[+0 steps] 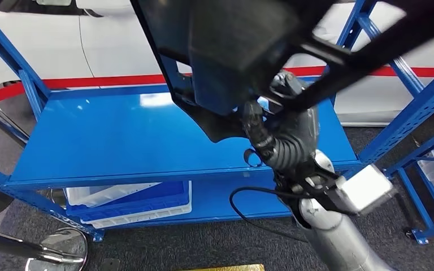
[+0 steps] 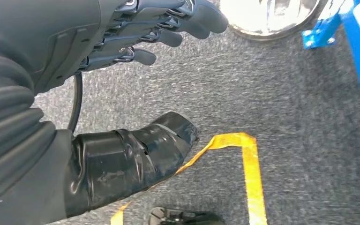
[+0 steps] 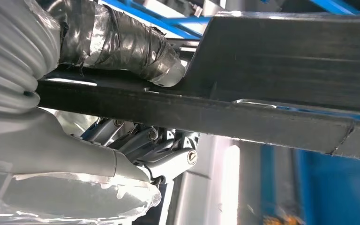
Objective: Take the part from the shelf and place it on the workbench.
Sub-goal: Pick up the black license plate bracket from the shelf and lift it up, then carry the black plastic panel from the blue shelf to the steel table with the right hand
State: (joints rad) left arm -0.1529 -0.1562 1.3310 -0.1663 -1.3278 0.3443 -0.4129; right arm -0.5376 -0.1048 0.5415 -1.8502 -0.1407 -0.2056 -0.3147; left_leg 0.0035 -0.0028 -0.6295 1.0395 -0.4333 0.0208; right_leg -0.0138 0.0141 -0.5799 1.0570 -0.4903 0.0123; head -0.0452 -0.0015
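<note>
While raised above shelf [image 1: 118, 141] | part [image 1: 231, 51] gripped in right hand [image 1: 285, 121]

- A white and blue plastic crate [image 1: 130, 202] is seen low at the front left.
- A red band [image 1: 90, 81] is stretched behind the crate.
- A white car body [image 1: 62, 39] is seen beyond it.
- Yellow floor tape [image 2: 251, 173] is laid on grey carpet [image 2: 309, 117].

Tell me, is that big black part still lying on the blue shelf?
No, it is off the shelf. The black part is lifted above the blue shelf, gripped by the right hand.
</note>
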